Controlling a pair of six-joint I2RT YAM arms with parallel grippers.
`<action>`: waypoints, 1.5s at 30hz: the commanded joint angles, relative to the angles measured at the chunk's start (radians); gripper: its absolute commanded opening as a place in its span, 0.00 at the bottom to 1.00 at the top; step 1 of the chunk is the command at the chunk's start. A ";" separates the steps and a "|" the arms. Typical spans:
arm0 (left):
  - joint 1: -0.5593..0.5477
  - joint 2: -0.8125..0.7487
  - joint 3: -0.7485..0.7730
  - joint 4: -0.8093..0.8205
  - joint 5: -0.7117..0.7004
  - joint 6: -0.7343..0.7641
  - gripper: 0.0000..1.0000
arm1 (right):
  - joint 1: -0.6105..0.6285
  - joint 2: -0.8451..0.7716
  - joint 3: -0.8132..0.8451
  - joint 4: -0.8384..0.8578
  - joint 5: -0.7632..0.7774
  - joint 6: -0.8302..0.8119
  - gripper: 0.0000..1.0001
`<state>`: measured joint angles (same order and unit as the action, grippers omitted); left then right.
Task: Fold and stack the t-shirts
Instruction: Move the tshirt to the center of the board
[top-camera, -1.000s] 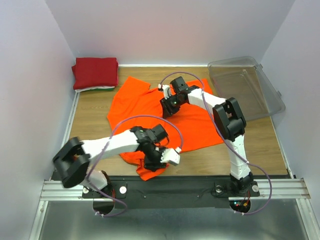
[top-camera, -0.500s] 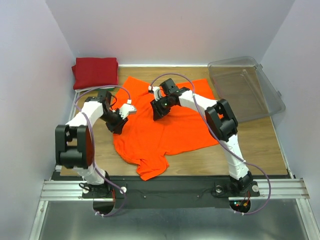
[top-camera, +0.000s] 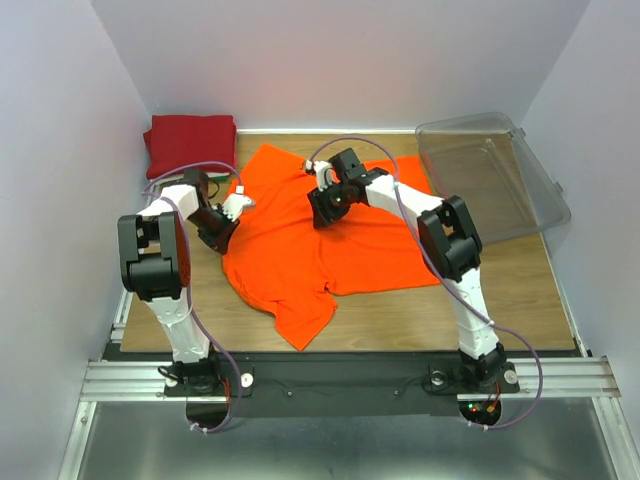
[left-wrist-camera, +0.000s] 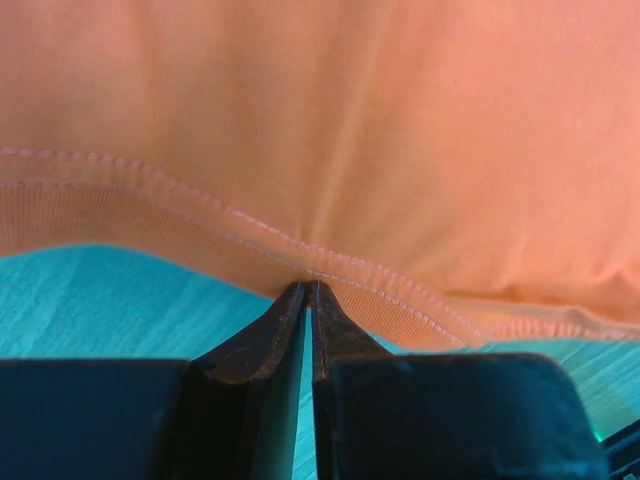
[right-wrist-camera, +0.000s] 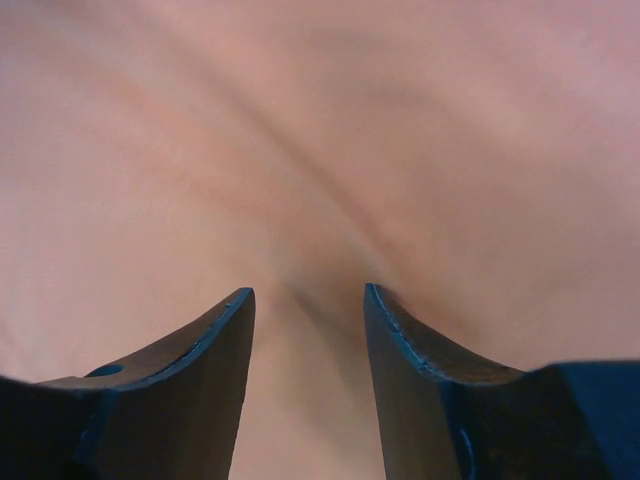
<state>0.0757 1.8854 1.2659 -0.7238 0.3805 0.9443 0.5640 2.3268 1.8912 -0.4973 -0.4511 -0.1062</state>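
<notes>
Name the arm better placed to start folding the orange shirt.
Left, probably. The left end effector is closed on the shirt's hem; the right end effector stands open over mid-cloth, gripping nothing.

No text, labels or numbers are readable.

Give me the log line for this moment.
left gripper: shut on orange t-shirt hem | right gripper: open, on orange cloth | orange t-shirt: spread, unfolded | red t-shirt: folded, far-left corner
</notes>
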 joint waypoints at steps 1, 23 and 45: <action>0.019 0.081 -0.007 0.055 -0.065 -0.006 0.19 | 0.077 -0.187 -0.067 -0.009 -0.044 -0.046 0.54; 0.076 0.119 0.018 0.064 -0.015 -0.032 0.18 | 0.442 -0.190 -0.440 0.144 -0.161 0.034 0.29; 0.142 -0.141 0.051 -0.256 0.250 0.283 0.44 | 0.504 -0.368 -0.405 0.146 -0.077 0.054 0.43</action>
<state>0.2043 1.9396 1.3952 -0.8810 0.5541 1.0630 1.0683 2.0380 1.4101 -0.3275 -0.5056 -0.1043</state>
